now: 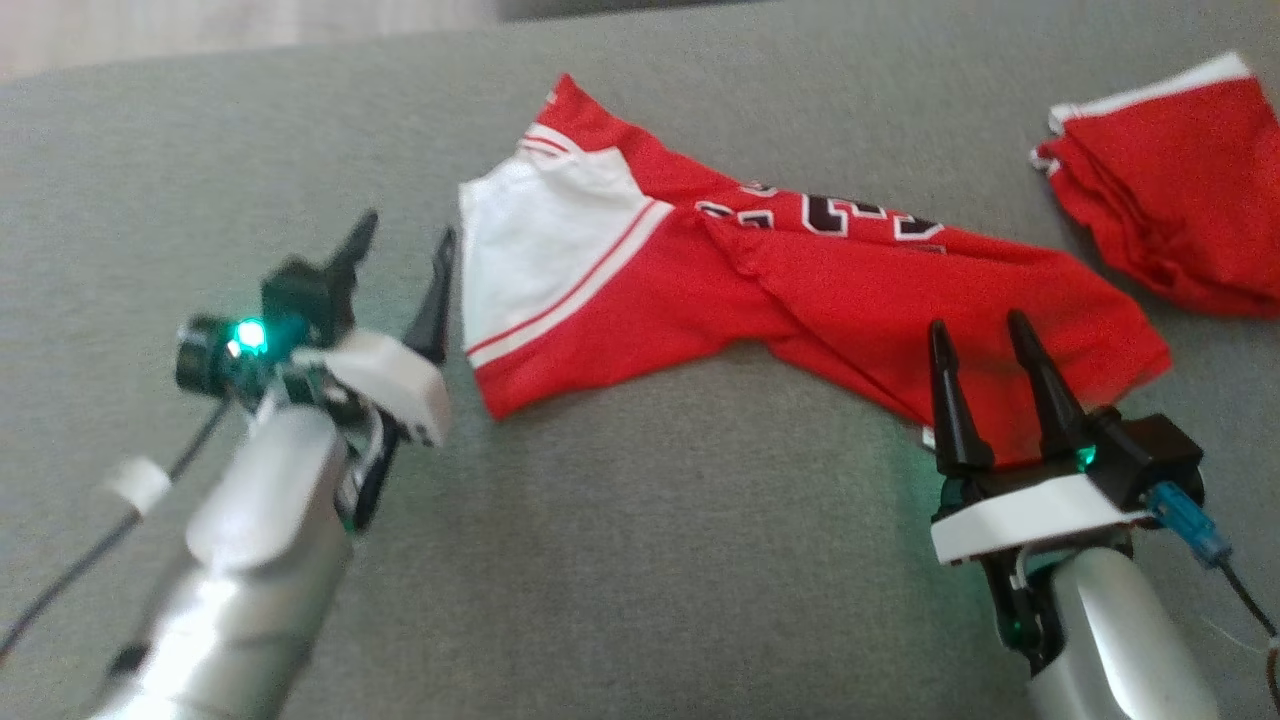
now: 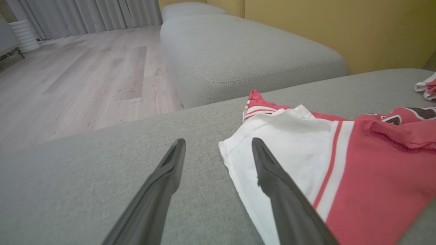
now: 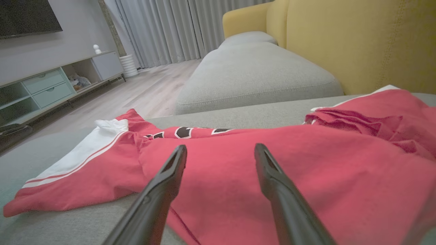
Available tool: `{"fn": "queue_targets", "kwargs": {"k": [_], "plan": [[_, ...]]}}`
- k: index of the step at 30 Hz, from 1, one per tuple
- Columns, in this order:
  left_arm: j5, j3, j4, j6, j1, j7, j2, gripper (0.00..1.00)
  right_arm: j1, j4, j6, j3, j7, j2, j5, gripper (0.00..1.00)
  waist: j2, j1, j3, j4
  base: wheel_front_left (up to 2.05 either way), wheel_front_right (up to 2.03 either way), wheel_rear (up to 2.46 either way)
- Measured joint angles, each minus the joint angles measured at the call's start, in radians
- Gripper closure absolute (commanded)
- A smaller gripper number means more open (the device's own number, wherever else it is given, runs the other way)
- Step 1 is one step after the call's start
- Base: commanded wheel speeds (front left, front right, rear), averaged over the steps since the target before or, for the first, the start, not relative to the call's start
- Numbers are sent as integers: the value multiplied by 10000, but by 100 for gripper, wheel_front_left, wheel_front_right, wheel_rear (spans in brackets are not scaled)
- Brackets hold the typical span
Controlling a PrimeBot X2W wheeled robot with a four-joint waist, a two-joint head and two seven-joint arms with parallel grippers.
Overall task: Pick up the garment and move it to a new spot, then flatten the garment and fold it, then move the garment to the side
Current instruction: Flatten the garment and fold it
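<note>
The garment (image 1: 800,300) is spread mid-frame on the cushion (image 1: 650,550). The left gripper (image 1: 408,225) and right gripper (image 1: 978,320) are held wide, empty.

The garment (image 1: 800,290) lies across the sofa cushion (image 1: 640,560) — left gripper (image 1: 408,225) just beside its left end, right gripper (image 1: 978,320) at its right; 1 other garment (image 1: 1170,190) farther right.

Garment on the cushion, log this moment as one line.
garment: crumpled on grey cushion | left gripper: open, at its white end | right gripper: open, over its red end | second red garment: far right
</note>
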Motion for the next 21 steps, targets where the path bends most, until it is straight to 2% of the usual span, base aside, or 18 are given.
{"fn": "queue_targets", "kwargs": {"k": [7, 13, 21], "plan": [[-4, 77, 1732, -483, -1716, 372, 61, 0, -337, -173, 0, 96, 0, 0, 4, 0, 0, 1, 915, -746, 0, 0, 0], [-90, 142, 3091, -639, -2291, 493, 113, 0, -476, -280, 0, 121, 0, 0, 17, 0, 0, 1, 1430, -1314, 0, 0, 0], [-169, 19, 4063, -970, -2924, 309, 82, 0, -475, -291, 0, 75, 0, 0, 17, 0, 0, -1, 1559, -1557, 0, 0, 0]]}}
